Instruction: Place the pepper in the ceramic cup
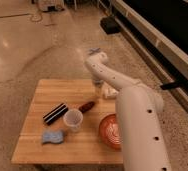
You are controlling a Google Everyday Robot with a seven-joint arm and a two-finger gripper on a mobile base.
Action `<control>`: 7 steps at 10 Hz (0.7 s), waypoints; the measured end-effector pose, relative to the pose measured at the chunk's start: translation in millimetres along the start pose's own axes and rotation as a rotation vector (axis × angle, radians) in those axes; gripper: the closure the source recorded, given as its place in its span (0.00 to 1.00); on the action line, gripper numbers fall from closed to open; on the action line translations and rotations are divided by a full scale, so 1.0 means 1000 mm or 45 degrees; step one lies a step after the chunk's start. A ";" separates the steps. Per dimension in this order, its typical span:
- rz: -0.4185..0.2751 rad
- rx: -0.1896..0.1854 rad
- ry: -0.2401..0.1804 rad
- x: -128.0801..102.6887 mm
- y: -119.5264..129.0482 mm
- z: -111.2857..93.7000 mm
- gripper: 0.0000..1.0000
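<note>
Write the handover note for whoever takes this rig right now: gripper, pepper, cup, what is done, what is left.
Gripper: over the far side of the table, beyond the pepper and apart from it.
Pepper: lying on the table between the black striped bar and the orange plate, just past the cup's rim.
Ceramic cup: upright, near the table's middle; the pepper is not in it.
Done: nothing yet.
Left: lower to the pepper, grasp it, carry it over the cup, release.

Matt wooden table [42, 150], smooth plastic arm [137, 120]
</note>
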 end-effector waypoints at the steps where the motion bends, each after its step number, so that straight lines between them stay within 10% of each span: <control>1: -0.033 -0.022 -0.017 -0.006 0.010 0.002 0.20; 7: -0.198 -0.094 -0.180 -0.054 0.048 0.004 0.20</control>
